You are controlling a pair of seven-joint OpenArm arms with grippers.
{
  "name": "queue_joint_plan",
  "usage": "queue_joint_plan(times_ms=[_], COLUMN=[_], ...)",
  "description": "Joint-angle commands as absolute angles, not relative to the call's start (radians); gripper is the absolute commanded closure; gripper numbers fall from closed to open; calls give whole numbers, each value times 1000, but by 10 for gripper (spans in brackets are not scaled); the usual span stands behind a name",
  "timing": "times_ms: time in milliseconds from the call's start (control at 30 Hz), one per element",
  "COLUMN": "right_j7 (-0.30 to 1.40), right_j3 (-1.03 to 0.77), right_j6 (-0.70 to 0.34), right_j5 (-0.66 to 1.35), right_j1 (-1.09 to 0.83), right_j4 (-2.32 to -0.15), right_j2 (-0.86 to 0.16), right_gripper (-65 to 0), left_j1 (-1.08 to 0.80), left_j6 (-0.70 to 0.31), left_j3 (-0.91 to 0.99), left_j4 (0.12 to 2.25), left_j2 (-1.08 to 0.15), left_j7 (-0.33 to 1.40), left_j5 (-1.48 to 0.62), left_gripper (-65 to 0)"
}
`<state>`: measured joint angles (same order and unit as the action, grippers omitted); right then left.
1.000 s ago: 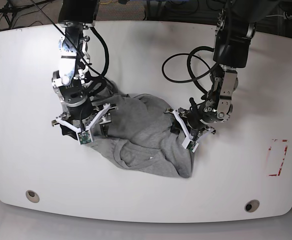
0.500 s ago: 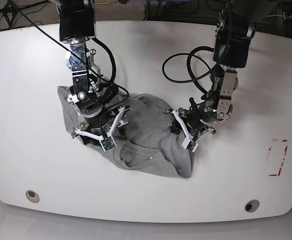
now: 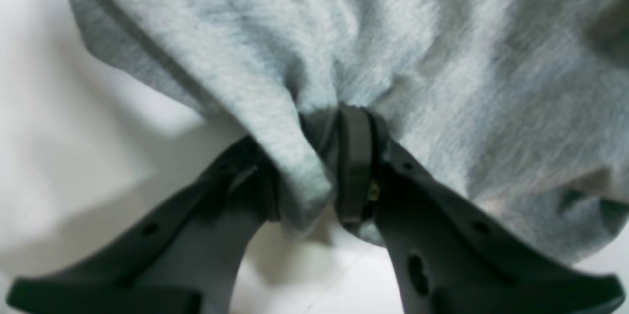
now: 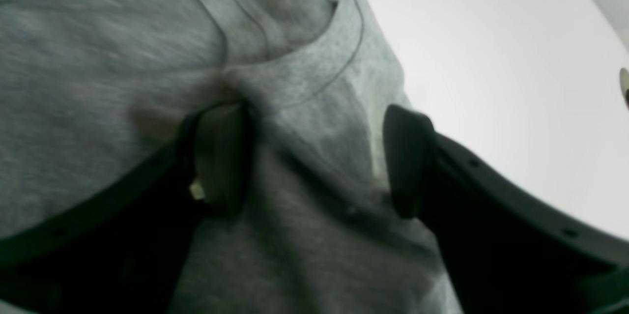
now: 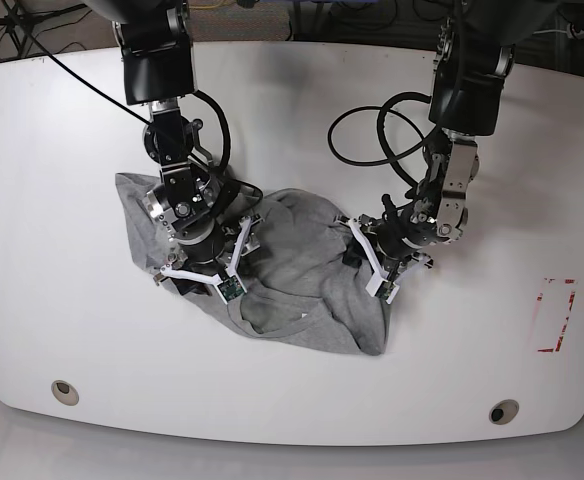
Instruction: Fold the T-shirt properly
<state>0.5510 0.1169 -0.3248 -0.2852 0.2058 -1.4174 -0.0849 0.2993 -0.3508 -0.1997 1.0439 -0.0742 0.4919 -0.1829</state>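
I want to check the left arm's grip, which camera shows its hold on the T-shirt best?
Left wrist: the left gripper is shut on a T-shirt fold. Base shows it small; right wrist doesn't show it.

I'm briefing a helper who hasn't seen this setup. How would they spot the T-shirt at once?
Look at the big white table, near its middle, between the two black robot arms. The T-shirt is the crumpled heather-grey cloth heap there, pinched at one edge by the left hand. It is the only soft fabric thing on the table.
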Motion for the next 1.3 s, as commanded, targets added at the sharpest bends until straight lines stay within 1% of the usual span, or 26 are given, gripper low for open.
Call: queue_joint_plan(times_ms=[0,333,567,1133,1267], right_j7=[522,498,496,499,501], right_j3=[111,108,71,79,79], right_j6=[-320,-318,-317,-318,-318], right_j5=[-286,-285,-289,-291,-291], right_j1=[245,269,297,349,369], right_j4=[-1409,-1385,-1380,-1343,-1285], right_j2=[-93,-108,-102,-108,-104], right_gripper=[-409,-409,-409,-406,-404], left_j1=[294,292,292,292,292], left_j6=[-334,-334,-334,-334,-334], left_j3=[-202,-202,-202,-202,-202], left_j4=[1035,1035,1035,1035,1035], left_j2=[-85,-87,-87,-87,-87], left_j7=[584,582,582,581,581], left_j5=[-133,-131,-131,-130,-130], left_gripper=[-157,-157,-157,-157,-157])
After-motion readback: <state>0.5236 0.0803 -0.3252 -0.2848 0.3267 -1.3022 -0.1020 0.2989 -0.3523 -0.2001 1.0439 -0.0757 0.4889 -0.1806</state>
